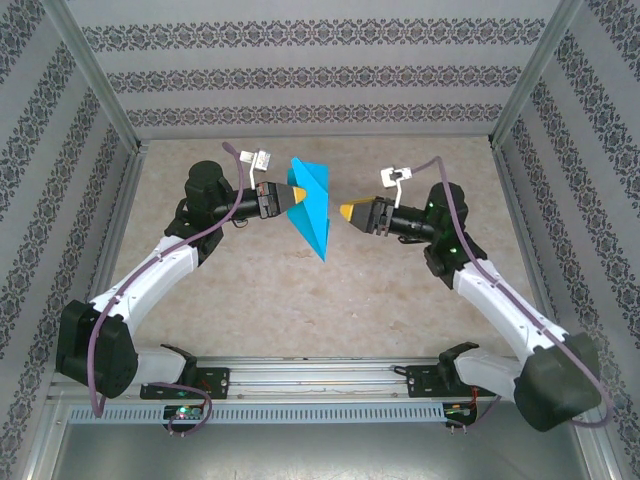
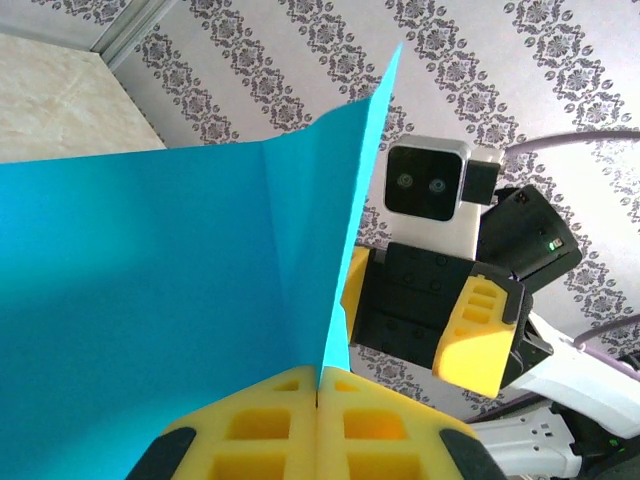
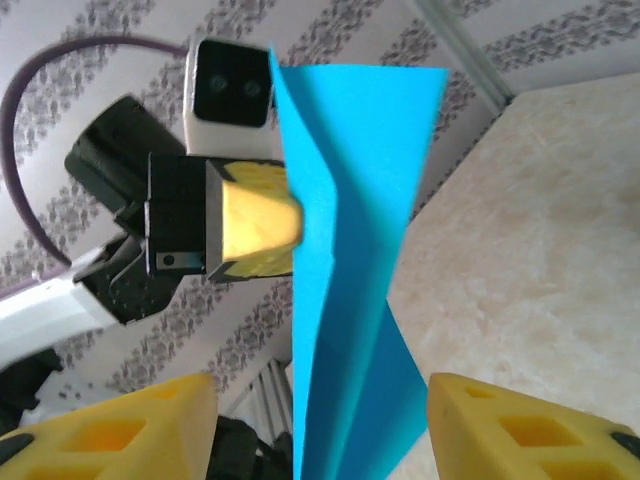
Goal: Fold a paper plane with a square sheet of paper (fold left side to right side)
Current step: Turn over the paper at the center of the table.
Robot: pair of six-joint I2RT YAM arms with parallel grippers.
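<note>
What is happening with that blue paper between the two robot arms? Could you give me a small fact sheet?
Object: teal-blue folded paper sheet, creased, tapering to a point at its lower end
Position: lifted above the beige table, between the two arms
Left gripper: shut on the paper's edge, carrying it alone
Right gripper: open, jaws spread wide, close to the paper but not gripping it
</note>
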